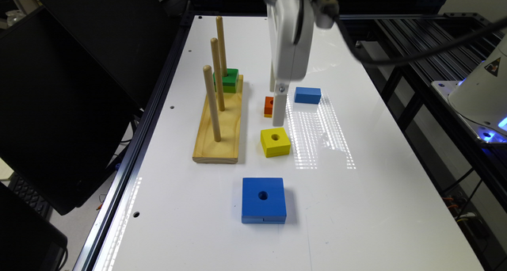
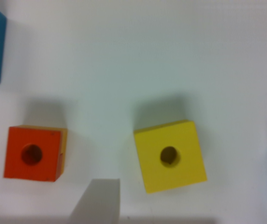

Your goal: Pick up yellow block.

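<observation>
Yellow block [image 1: 275, 141] sits flat on the white tabletop [image 1: 356, 207], hole up, untouched. It lies just beside the wooden peg base [image 1: 218, 124], on the exterior view's right of it, between the small orange block [image 1: 269, 105] and the big blue holed block [image 1: 263, 199], apart from both. Another blue block [image 1: 307, 95], no hole showing, lies further back.

Progress: early. Nothing lifted, no contact. The pincer [image 1: 278, 116] hangs above the tabletop, between orange and yellow, its tip near the yellow block's far edge but clear of it. Not centred over the target. Left to do, as I judge it: shift over the block, line up with its sides, come down, close, lift.

Pincer state: open, empty. Wrist view catches one grey finger [image 2: 98, 200] at the frame edge, between the orange block [image 2: 34, 153] and the yellow block [image 2: 170, 156].

Orientation: square top, so no real long axis; both sides look equal. Centre hole axis points straight up. In both views the block is turned slightly, its edges a little off from the tabletop edges and from the peg base. A grasp would likely need a small wrist turn to meet two opposite flat sides.
</observation>
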